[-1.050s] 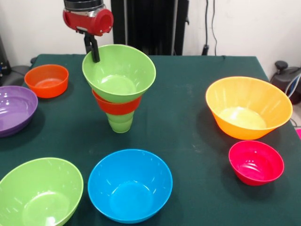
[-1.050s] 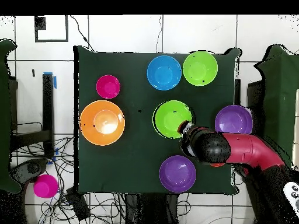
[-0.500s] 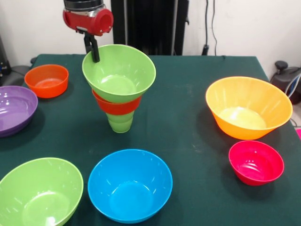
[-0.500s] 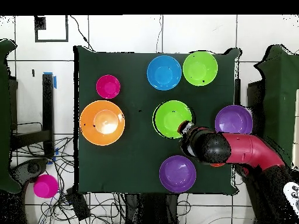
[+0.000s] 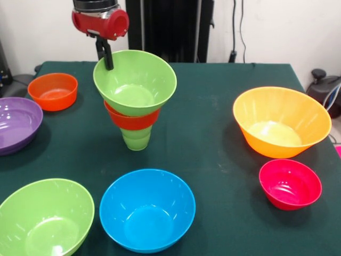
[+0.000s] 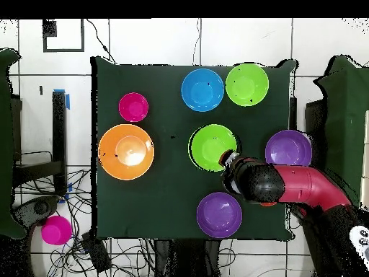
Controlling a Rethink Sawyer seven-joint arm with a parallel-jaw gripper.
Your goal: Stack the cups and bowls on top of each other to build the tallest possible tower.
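Note:
The tower stands mid-table: a light-green cup [image 5: 136, 140] at the base, an orange-red bowl [image 5: 133, 121] on it, and a lime-green bowl [image 5: 136, 80] [image 6: 212, 146] on top. My gripper [image 5: 108, 64] [image 6: 229, 155] is shut on the far-left rim of that top bowl. Loose on the table are a blue bowl [image 5: 147, 209], a second lime-green bowl [image 5: 45, 218], a purple bowl [image 5: 16, 124], a small orange-red bowl [image 5: 53, 90], a large orange bowl [image 5: 281, 121] and a pink-red bowl [image 5: 290, 184]. Another purple bowl [image 6: 219, 214] shows only in the overhead view.
The dark green table [image 5: 213, 144] carries bowls on all sides of the tower. The blue bowl and the second lime-green bowl sit close to its front edge. A pink round object [image 6: 55, 230] lies on the floor among cables, off the table.

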